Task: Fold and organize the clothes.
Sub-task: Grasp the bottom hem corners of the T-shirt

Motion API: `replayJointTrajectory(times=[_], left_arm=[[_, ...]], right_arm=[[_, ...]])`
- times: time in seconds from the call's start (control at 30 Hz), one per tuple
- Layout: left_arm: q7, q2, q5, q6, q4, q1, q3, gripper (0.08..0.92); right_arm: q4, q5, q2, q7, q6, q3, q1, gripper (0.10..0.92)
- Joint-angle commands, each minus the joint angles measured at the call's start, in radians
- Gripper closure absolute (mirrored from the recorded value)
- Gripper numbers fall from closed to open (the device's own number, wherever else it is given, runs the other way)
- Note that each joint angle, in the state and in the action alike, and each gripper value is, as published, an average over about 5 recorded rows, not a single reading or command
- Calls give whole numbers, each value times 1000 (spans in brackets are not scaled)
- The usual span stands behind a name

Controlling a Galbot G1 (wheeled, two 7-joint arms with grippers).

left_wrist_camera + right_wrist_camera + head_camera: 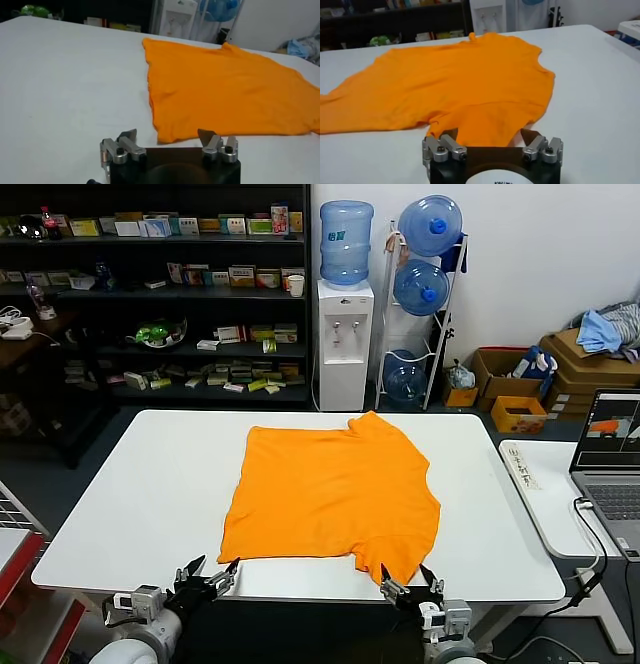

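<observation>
Hovering at tabletop [120, 484] near edge: left end effector [205, 576] and right end effector [412, 586] both spread, empty. T-shirt [335, 489] lies flat, centred. I should pinch near hem corner and sleeve evenly, lift together, avoid dragging wrinkles

Room around the white table [120, 514]

Directly behind the table stands a white water dispenser [345, 344] with a blue bottle [346, 242] on top. Just beside the dispenser, a rack [428, 304] holds more blue bottles stacked one above another. On the other side of the dispenser, dark shelves [150, 304] carry rows of small boxes and packets. Past the rack, cardboard boxes [520, 389] sit on the floor by the wall. A second white desk adjoins the table, bearing an open laptop [610, 459] and a white power strip [522, 466], with a cable [592, 534] hanging off its edge.
</observation>
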Motion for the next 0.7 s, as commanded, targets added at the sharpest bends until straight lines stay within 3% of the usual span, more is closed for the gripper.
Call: replayJointTrajectory(times=[0.03, 0.4, 0.7], left_arm=[[4, -7, 8, 7, 17, -20, 8, 177], [5, -11, 16, 6, 26, -23, 16, 191], [10, -13, 30, 3, 32, -23, 18, 420]], right_arm=[[-10, -2, 2, 8, -14, -15, 11, 203], [-20, 4, 5, 8, -15, -18, 8, 221], [-13, 1, 5, 1, 1, -17, -8, 457]])
